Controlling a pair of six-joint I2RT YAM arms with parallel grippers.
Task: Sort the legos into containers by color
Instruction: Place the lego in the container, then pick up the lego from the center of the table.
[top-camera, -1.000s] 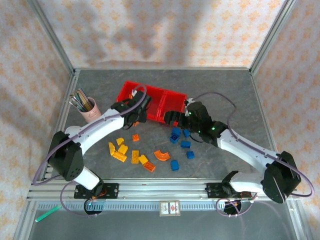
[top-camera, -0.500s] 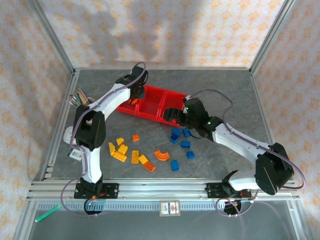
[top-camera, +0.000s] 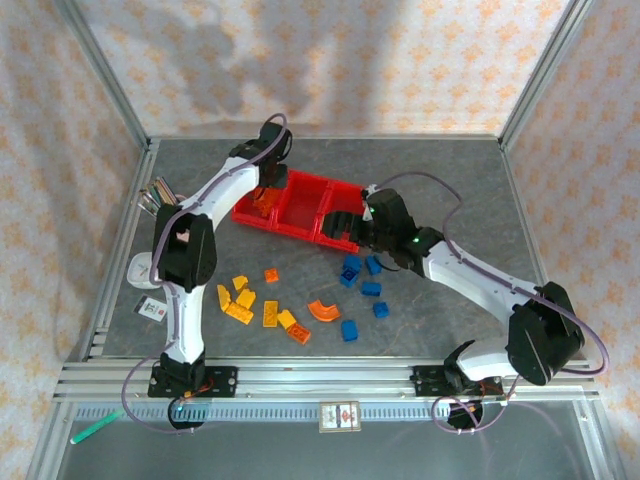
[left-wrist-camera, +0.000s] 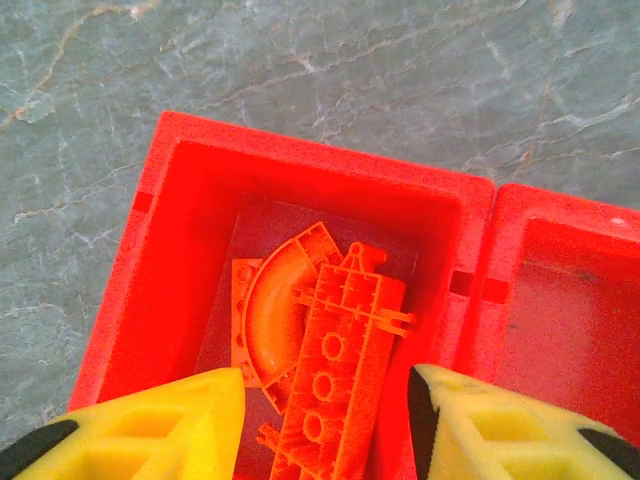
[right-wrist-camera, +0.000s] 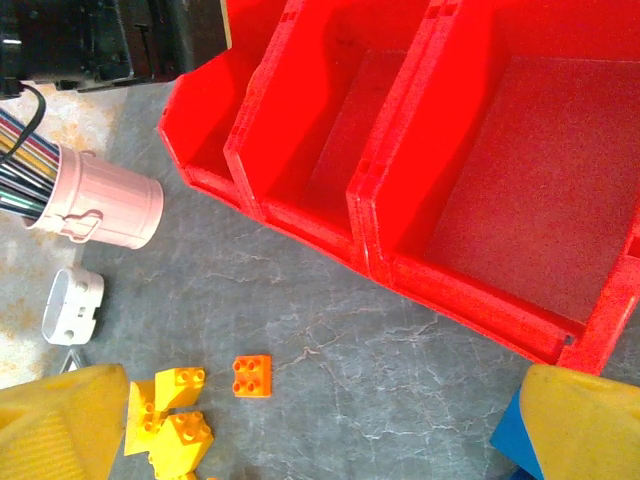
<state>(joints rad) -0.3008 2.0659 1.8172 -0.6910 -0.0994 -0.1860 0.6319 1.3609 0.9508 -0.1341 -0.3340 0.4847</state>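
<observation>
Legos (top-camera: 270, 313) lie partly on the grey table (top-camera: 450, 180) and partly in the red tray (top-camera: 303, 203), which sits toward the back and has three bins in one row. Two arms reach to it. The left gripper (top-camera: 268, 190) hangs over the left bin (left-wrist-camera: 190, 230), its yellow fingers (left-wrist-camera: 150, 420) partly apart with nothing clamped between them. The right gripper (top-camera: 345, 228) sits at the near wall of the right bin (right-wrist-camera: 520, 170), its fingers (right-wrist-camera: 60, 420) spread wide and holding nothing. One pink cup (right-wrist-camera: 100, 205) of pens (right-wrist-camera: 20, 140) stands left of the tray. In the left bin lie one orange arch (left-wrist-camera: 265, 320) and one long orange plate (left-wrist-camera: 340, 370) resting across it, with one more flat orange piece under the arch. On the table in front of the tray, six blue bricks (top-camera: 371, 288) lie loose just beside the right gripper. About nine orange and yellow pieces (top-camera: 245, 299) spread to their left, one of them a curved piece (top-camera: 322, 310). One small orange square (right-wrist-camera: 251, 375) lies just apart from a touching clump of yellow bricks (right-wrist-camera: 175, 420).
</observation>
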